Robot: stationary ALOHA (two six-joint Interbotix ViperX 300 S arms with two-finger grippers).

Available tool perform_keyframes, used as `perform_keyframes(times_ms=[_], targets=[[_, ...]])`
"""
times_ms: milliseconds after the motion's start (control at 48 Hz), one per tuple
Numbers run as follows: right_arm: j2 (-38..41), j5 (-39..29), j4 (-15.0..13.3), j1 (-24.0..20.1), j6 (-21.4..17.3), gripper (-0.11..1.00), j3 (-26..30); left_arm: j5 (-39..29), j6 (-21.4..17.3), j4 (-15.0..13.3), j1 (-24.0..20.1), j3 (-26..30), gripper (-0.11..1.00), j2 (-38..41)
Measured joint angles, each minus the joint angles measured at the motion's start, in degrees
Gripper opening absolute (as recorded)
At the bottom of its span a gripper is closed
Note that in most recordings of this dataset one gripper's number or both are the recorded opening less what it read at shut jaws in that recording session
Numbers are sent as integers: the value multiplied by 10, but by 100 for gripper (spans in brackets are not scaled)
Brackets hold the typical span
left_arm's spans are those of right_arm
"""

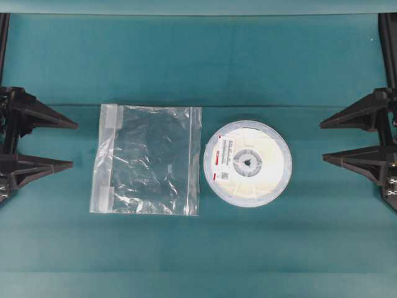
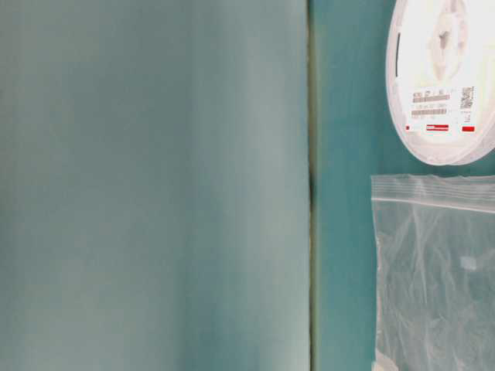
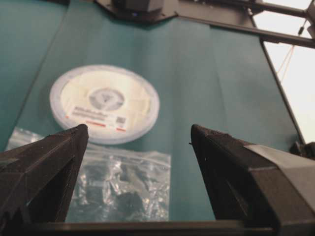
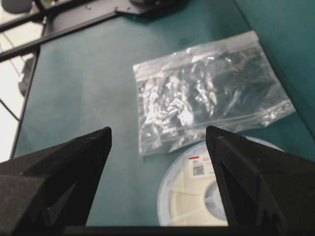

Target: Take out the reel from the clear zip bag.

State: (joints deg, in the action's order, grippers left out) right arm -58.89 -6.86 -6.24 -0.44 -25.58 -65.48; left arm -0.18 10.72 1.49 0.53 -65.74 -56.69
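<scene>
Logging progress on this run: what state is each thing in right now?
reel: out of the bag, flat on the table, label up.
clear zip bag: empty, lying flat beside the reel.
left claw: open, holding nothing.
right claw: open, holding nothing.

Cut-off edges and unreadable print

The reel (image 2: 441,77) runs off the table-level view's top and right edges, and the clear zip bag (image 2: 437,270) off its right and bottom; the right wrist view loses the reel's lower part behind the finger (image 4: 261,182); its label (image 1: 223,159) print is too small to read
</scene>
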Motion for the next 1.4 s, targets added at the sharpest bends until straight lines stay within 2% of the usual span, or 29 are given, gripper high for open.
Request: perform_keyframes(times_ms=[125,250,1397], targets=[[-2,9,-20,0,12,92,0,0,0,0,1,0,91,-1],[-3,18,-27,0,25,92,1,0,1,0,1,0,91,-3],[-8,25,-28,0,28,92,3,0,0,0,0,0,91,-3]])
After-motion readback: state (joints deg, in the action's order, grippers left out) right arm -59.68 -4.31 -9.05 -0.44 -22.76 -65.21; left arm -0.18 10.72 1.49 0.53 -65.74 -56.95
